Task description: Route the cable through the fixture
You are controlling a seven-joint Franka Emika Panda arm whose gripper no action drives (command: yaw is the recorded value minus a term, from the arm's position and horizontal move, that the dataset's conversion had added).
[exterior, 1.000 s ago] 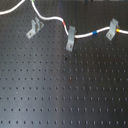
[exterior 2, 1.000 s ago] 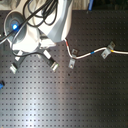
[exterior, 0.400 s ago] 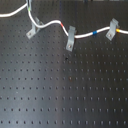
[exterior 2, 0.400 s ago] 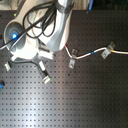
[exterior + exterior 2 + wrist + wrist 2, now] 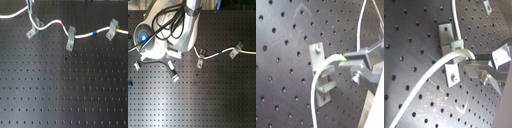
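Black perforated board (image 5: 65, 95). Gripper (image 5: 345, 59) pinches white cable (image 5: 320, 82) just beside forked fixture (image 5: 320, 67), far left in first exterior view.

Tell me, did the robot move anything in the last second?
The arm slid a little toward the second exterior view's lower left, taking the end effector with it. The end effector grips the cable beside the fixture; nothing was visibly grabbed or dropped. The other grey clips and the cable running through them stayed put.
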